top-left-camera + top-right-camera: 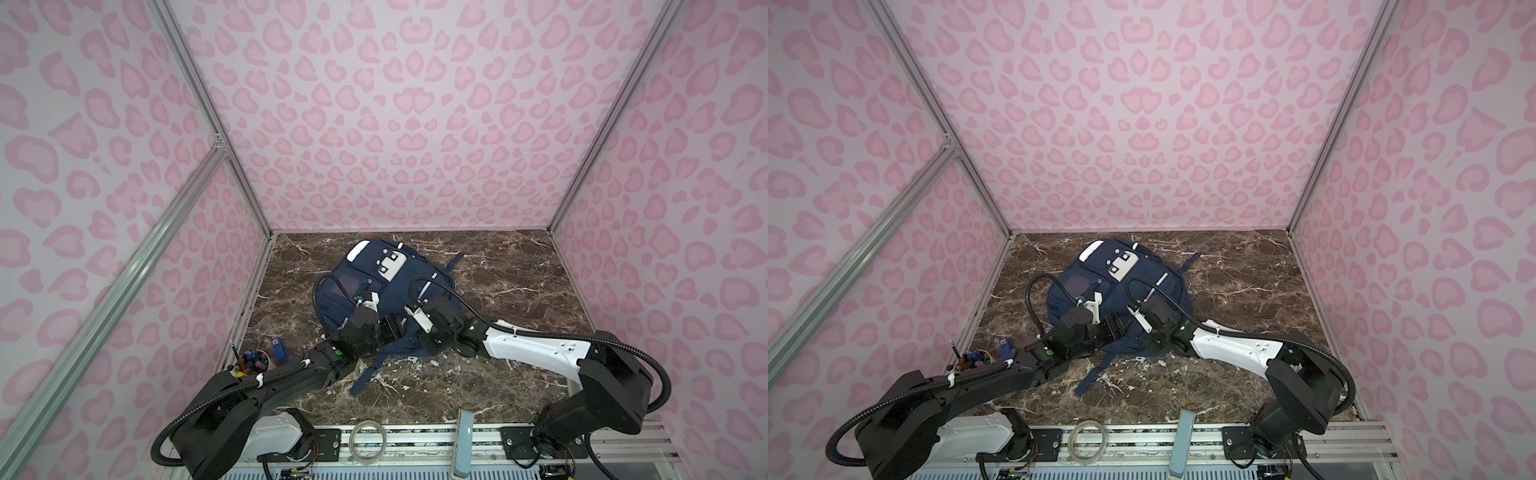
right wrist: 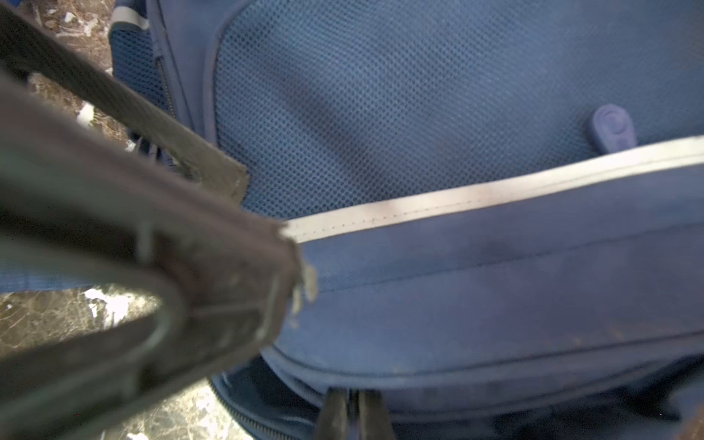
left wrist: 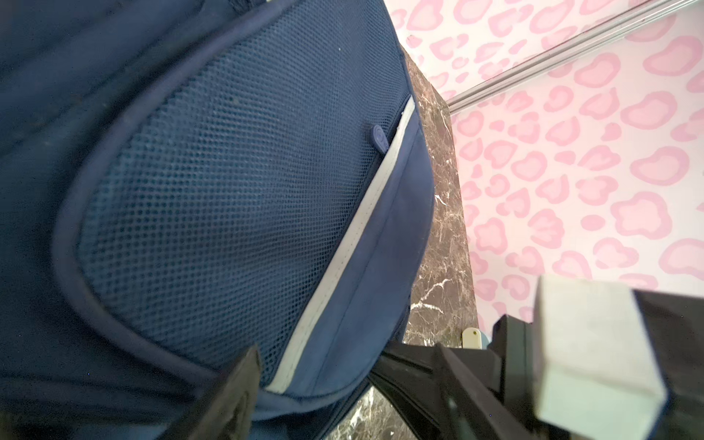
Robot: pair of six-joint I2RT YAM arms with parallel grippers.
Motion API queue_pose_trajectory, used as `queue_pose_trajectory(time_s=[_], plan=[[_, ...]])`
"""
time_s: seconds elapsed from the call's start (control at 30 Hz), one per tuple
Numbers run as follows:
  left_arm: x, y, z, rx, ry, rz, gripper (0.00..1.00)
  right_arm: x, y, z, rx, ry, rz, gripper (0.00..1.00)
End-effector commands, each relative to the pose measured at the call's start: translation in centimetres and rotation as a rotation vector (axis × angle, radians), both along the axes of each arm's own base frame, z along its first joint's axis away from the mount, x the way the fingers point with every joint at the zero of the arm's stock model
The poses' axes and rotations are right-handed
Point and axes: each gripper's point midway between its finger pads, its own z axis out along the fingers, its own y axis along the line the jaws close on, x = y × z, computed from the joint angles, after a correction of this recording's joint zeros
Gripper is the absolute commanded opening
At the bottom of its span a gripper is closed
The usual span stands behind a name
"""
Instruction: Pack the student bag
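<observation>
**1. L claw**: black fingers set wide apart, nothing clamped. Hovers low over front of large navy-blue fabric student bag. One fingertip sits at lower edge of navy mesh pocket; contact can't be told.

**2. R claw**: fingers pressed together at bag's lower seam. Can't tell if any fabric is pinched. Just beside L claw, small gap btwn.

**3. Student bag, position:** lies front-up on tabletop, centre-left, toward rear. White studded patches at far end, nr back wall. Navy webbing strap trails toward front edge.

**4. Bag details:** white reflective stripe runs along mesh pocket. Rounded navy rubber zip tab lies against stripe's edge.

**5. Tabletop:** brown marble-pattern slab w/ white veins.

**6. Misc:** round cup of mixed pens & markers in front-L corner, well apart from bag. Small blue box-like object just beside cup, type unclear.

**7. Surround:** pink leopard-spot walls on three sides.
</observation>
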Motion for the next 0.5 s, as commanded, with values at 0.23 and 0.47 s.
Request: queue_pose_trajectory(time_s=[0.23,0.47], plan=[[-1.0,0.9,1.9,-0.017,-0.035,0.105,0.75,-1.0,2.0,3.6,0.140,-0.030,0.020,0.00],[1.1,-0.3,0.2,0.039,-0.005,0.093,0.55,-2.0,2.8,3.7,0.180,-0.024,0.047,0.00]])
